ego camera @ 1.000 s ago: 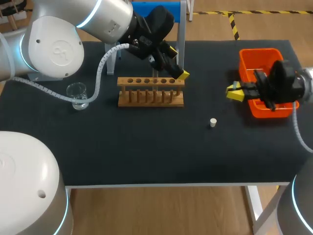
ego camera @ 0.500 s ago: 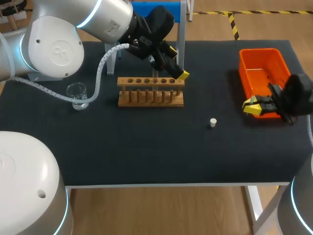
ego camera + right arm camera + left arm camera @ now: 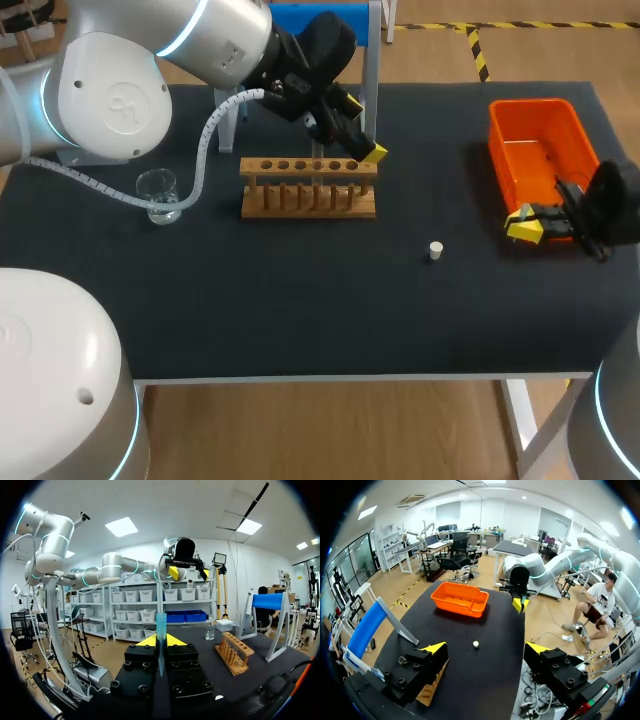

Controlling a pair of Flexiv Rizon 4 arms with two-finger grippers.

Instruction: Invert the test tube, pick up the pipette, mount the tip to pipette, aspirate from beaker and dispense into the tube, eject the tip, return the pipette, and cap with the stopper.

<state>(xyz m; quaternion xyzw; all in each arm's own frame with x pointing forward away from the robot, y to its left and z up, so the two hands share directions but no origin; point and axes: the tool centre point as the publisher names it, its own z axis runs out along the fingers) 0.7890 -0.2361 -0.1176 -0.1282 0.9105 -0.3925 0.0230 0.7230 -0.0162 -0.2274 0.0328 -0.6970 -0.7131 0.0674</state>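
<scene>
My right gripper [image 3: 522, 224] hovers at the front edge of the orange bin [image 3: 497, 150], shut on a thin blue pipette tip [image 3: 160, 630] that stands up between its fingers [image 3: 160, 640]. My left gripper [image 3: 371, 152] hangs over the right end of the wooden tube rack [image 3: 308, 187]. It is open [image 3: 486, 647] with nothing between the fingers, and the rack's end [image 3: 432, 692] lies under one finger. A small white stopper [image 3: 435, 250] lies on the black mat in front of the rack. A glass beaker [image 3: 158, 193] stands at the left. I cannot make out a test tube or the pipette.
A blue-topped stand on grey legs [image 3: 371, 70] rises behind the rack, close to my left arm. In the left wrist view the orange bin [image 3: 460, 598] and my right gripper [image 3: 520, 603] lie ahead, past the stopper [image 3: 476, 643].
My right gripper has moved right and toward the table's front, from the bin's left side to its front edge. The left arm has kept still.
</scene>
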